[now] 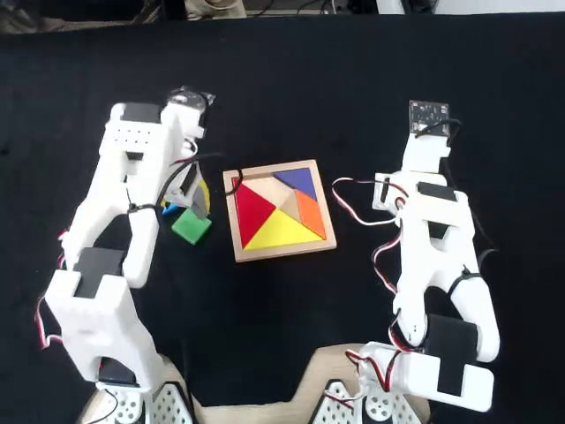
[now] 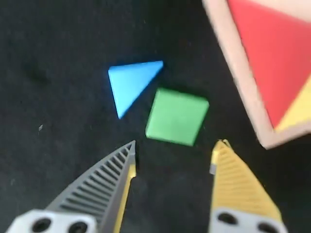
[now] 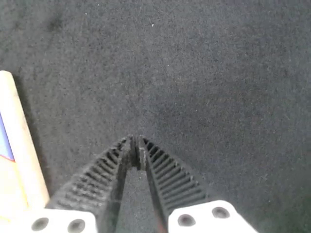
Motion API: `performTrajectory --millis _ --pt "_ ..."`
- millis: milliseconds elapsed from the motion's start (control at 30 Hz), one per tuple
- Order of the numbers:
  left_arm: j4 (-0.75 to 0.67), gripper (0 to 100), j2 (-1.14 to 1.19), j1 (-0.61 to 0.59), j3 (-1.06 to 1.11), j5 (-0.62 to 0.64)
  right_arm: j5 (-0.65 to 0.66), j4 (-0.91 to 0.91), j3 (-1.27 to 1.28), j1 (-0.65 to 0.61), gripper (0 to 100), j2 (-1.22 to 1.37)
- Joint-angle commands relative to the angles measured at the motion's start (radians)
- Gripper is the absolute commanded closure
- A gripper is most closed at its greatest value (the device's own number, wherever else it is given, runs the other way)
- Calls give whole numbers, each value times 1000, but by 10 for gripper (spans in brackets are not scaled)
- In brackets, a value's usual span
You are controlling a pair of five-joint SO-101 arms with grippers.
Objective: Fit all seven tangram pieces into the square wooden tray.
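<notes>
Wooden tray (image 1: pixel 284 252) sits mid-table in high view. Holds red triangle (image 1: pixel 251 212), yellow triangle (image 1: pixel 282 231), orange piece (image 1: pixel 310 212), purple piece (image 1: pixel 298 182); bare wood patch among them. Green square (image 1: pixel 191 227) on cloth just left of tray, beside my left arm.

Left wrist view: my left gripper (image 2: pixel 177 144) spread wide, empty, tips near green square. Blue triangle (image 2: pixel 130 83) just beside square.

Right wrist view: my right gripper (image 3: pixel 135 145) pinched closed, empty, over black cloth (image 3: pixel 204 73), tray rim near.

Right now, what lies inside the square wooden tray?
Inside: red triangle, yellow triangle, orange piece, purple piece, plus a bare wooden gap. The tray floor beneath the pieces is covered.
</notes>
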Motion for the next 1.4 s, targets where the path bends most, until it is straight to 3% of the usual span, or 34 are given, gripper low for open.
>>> performTrajectory --millis 0,333,533,767,1167,1367 --pt "-83 717 -9 -44 38 -18 8 -9 -51 -35 987 1" --pt "-195 719 -3 -31 156 -92 8 -9 -56 -35 987 2" --pt "-198 720 -6 44 209 -91 8 -11 -56 -35 987 2" --pt "-354 720 2 47 271 -91 8 -11 -54 -35 987 4" --pt "-348 762 54 44 248 -91 8 -11 -51 -35 987 4" --pt "-233 766 190 41 74 -49 8 -11 -51 -35 987 4"
